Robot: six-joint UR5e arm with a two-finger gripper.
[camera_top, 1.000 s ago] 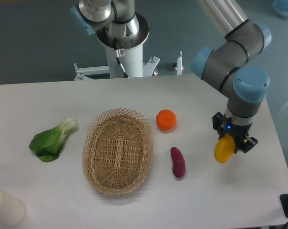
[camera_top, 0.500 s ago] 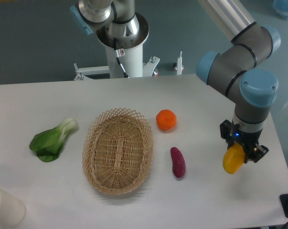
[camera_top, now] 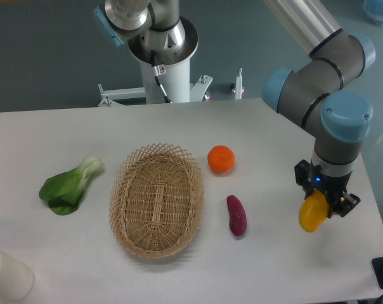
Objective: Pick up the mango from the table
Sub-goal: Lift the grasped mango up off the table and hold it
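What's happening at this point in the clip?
The arm's gripper is shut on the mango, holding it at the right side of the white table. The other items are untouched: a wicker basket in the middle, an orange and a sweet potato beside it, and a leafy green off to the left.

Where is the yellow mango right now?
The mango is on the right side of the camera's view, pinched in the robot's hand near the right edge of the table. Its nearest neighbour, the purple sweet potato, lies to its left.
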